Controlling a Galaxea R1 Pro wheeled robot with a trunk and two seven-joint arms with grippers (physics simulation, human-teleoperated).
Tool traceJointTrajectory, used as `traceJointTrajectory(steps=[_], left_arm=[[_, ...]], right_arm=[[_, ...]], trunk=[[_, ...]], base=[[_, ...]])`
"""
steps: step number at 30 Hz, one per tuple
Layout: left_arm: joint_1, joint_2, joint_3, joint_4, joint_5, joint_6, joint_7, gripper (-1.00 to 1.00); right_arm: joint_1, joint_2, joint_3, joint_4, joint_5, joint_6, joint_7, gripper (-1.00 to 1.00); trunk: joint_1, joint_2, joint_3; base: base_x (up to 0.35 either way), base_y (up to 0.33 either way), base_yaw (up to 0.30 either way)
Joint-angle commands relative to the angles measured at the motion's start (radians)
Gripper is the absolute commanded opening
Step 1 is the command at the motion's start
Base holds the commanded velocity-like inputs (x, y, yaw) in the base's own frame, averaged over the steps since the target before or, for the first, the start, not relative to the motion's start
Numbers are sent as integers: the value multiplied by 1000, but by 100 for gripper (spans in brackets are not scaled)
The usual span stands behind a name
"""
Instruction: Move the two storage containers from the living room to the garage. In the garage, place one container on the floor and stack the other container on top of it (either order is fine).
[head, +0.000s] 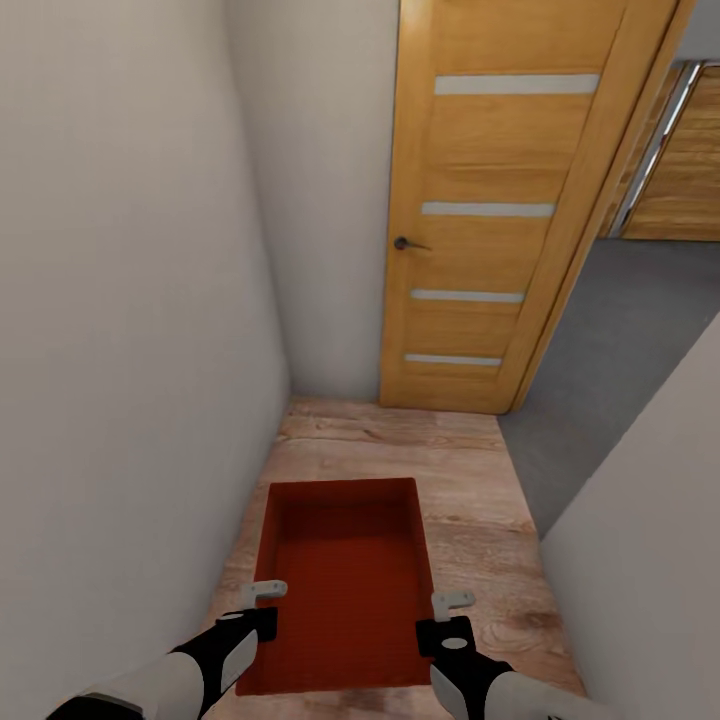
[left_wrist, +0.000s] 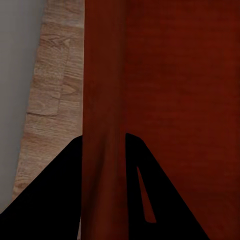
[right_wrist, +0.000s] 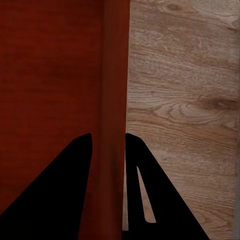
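One orange-red storage container (head: 345, 580) hangs level in front of me above a light wood-plank floor (head: 400, 450). My left gripper (head: 262, 600) is shut on its left side wall, and my right gripper (head: 450, 610) is shut on its right side wall. In the left wrist view the thin wall (left_wrist: 102, 100) runs between the two dark fingers of the left gripper (left_wrist: 103, 137). The right wrist view shows the opposite wall (right_wrist: 116, 75) pinched the same way by the right gripper (right_wrist: 108, 136). The bin is empty. The second container is out of view.
I stand in a narrow passage between a pale wall (head: 120, 350) at the left and another wall (head: 650, 560) at the right. An open wooden door (head: 490, 220) stands ahead. Past it lie the dark grey garage floor (head: 620, 340) and a wooden-slat door (head: 690, 170).
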Motion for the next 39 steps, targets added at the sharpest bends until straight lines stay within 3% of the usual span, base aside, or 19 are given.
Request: traceJointTrajectory(steps=[1,15,39], left_arm=[[0,11,74,-1,34,8,13,-100],[0,11,74,-1,34,8,13,-100],[0,11,74,-1,34,8,13,-100]], right_arm=[[-1,-1,-13,-1,6,-22,-14,-100],[-1,-2,-13,-1,5,-21,-14,-100],[-1,-3,-13,-1,6,-21,-14,-100]], trunk=[[1,-1,-1],[1,-1,-1],[1,-1,-1]], base=[[323,0,0],[293,0,-174],[13,0,-22]])
